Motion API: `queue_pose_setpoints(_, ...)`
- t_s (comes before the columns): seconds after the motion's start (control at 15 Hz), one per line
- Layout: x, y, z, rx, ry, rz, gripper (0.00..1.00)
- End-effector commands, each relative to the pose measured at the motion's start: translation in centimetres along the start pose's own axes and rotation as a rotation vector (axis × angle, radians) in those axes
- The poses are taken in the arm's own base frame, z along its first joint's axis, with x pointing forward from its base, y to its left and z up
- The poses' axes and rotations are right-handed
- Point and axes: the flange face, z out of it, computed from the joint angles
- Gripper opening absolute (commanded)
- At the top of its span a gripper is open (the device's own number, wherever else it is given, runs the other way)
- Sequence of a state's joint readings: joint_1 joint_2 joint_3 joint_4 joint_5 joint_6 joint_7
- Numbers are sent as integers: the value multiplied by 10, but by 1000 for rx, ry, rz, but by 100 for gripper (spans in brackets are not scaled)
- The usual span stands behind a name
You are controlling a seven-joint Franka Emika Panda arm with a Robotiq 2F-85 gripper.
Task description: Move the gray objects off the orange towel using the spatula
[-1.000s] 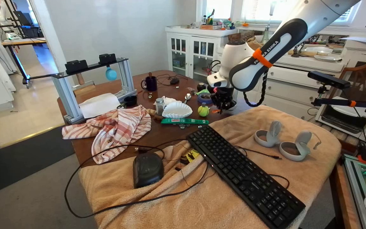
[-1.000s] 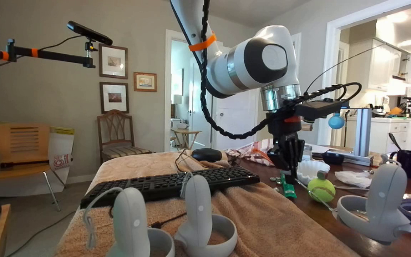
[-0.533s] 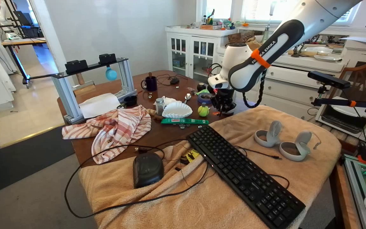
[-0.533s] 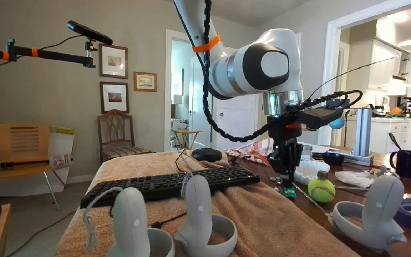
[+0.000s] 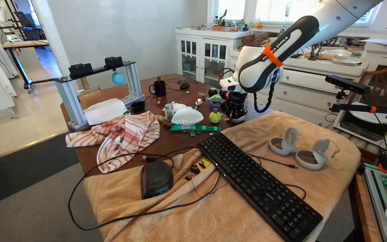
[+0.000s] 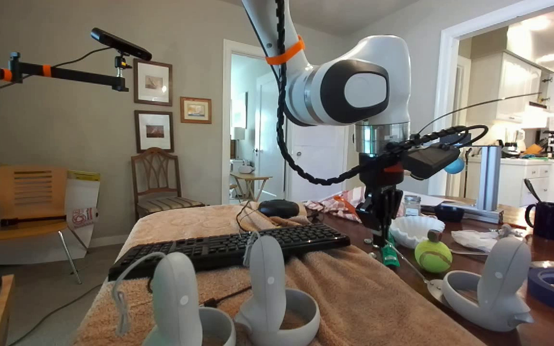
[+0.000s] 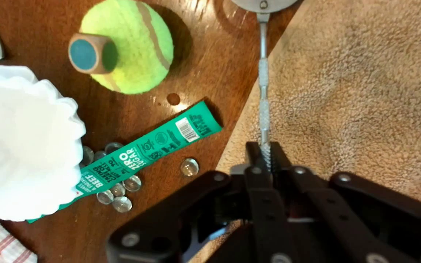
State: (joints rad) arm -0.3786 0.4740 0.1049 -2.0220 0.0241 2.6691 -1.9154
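My gripper [image 7: 267,146] is shut on the handle of the metal spatula [image 7: 264,84]. The thin rod slants down to a round flat head, cut off at the top edge of the wrist view. In an exterior view my gripper [image 6: 382,240] is low near the towel's edge. The spatula head [image 6: 434,288] is against or under the ring of a gray controller [image 6: 486,293] on the wooden table; which, I cannot tell. Two more gray controllers [image 5: 282,144] [image 5: 312,158] stand on the orange towel [image 5: 264,131], and both also show in an exterior view [image 6: 185,298] [image 6: 274,298].
A green packet [image 7: 141,149], glass beads [image 7: 122,204], a tennis ball [image 7: 133,44] with a wooden cube [image 7: 90,53] and a white scalloped dish [image 7: 24,146] lie beside the towel. A black keyboard [image 5: 260,185] lies on the towel. Blue tape [image 6: 553,288] lies by the nearest controller.
In the exterior views my gripper, the spatula and the controller at its head have shifted a little to the left. More of the spatula head shows. The two controllers on the towel have not moved.
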Motion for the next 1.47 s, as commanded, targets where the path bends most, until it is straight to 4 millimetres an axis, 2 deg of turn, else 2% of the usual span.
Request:
queue_pose_setpoints(0.0,0,3,-4,-30,65,5,2)
queue_pose_setpoints(0.53,18,20,-27,-89,192,109,2)
queue_pose_setpoints(0.87,22,24,-43,-79,140,175,2)
queue_pose_setpoints(1.4,37,31,-65,-71,66,458,2)
